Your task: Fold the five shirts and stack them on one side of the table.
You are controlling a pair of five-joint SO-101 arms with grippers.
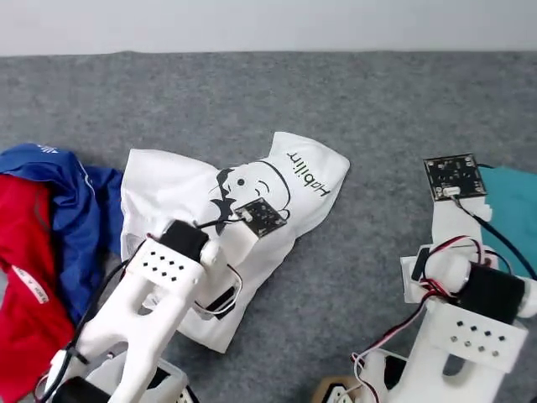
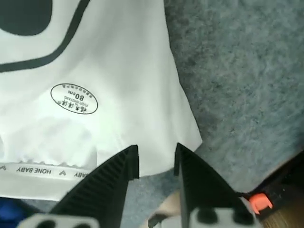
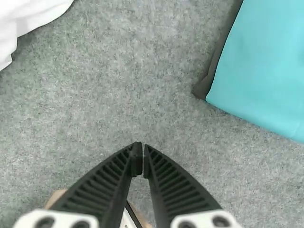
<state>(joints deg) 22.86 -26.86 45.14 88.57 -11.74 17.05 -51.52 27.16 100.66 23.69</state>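
High view – white shirt (image 1: 172,189): lay spread but rumpled near the middle of the grey table (image 1: 377,109), not yet folded, so I judged it the garment in hand.
High view – waiting shirts: a red shirt lay over a blue shirt in a heap at the table's left edge, touching the white one; a teal shirt (image 1: 516,201) lay at the right edge, well apart.
High view – arms: the left arm (image 1: 159,277) stood over the white shirt's lower half, probably to take an edge for a fold; the right arm (image 1: 470,327) stood over bare table just beside the teal shirt.
High view – print: a black cartoon face (image 1: 252,185) and one line of lettering (image 1: 309,172) sat on the white chest; I leave the lettering unread.
Left wrist view – left end effector (image 2: 156,154): fingers were a little spread, their tips over the white shirt's hem at a corner, with no cloth clearly pinched.
Left wrist view – labels: an oval stamp (image 2: 74,99) with small characters and a lettered neck tape (image 2: 38,169) showed that the inside of the collar faced up.
Right wrist view – right end effector (image 3: 142,152): fingers were pressed together on nothing, above bare table, the teal shirt near.
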